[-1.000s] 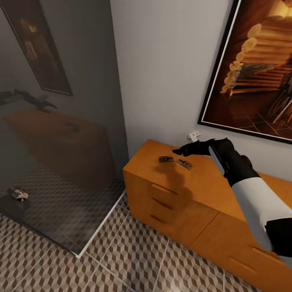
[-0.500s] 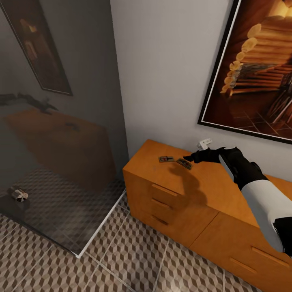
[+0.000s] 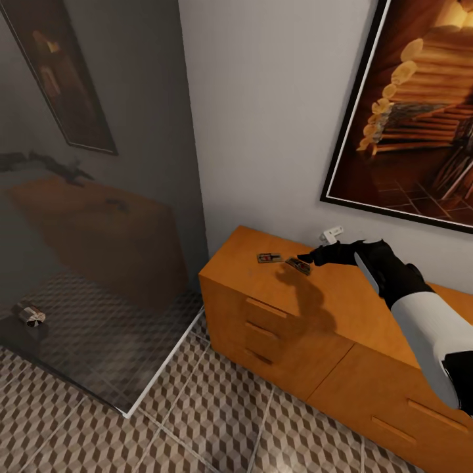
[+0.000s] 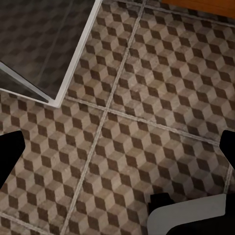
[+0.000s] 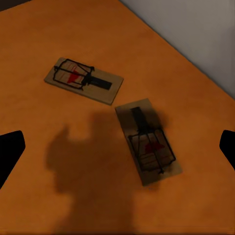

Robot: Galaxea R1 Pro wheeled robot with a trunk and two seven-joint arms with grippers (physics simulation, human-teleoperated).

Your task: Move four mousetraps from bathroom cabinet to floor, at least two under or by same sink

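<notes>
We see soft, even indoor light with no glare. The black right arm (image 3: 368, 259) throws a blurred dark shadow on the flat orange-brown wooden cabinet top (image 3: 263, 276), which covers one small brown wooden mousetrap (image 5: 148, 142) in the right wrist view. The dim grey glass panel (image 3: 92, 217) at the head view's left holds a murky reflection. Renders look slightly soft.

A large framed picture (image 3: 420, 112) in warm brown tones is mounted on the white wall (image 3: 263, 112) at the upper right of the head view. A dark glass panel (image 3: 92, 197) with a white edge is seen at the left. A white wall fitting (image 3: 332, 232) is located below the frame.
</notes>
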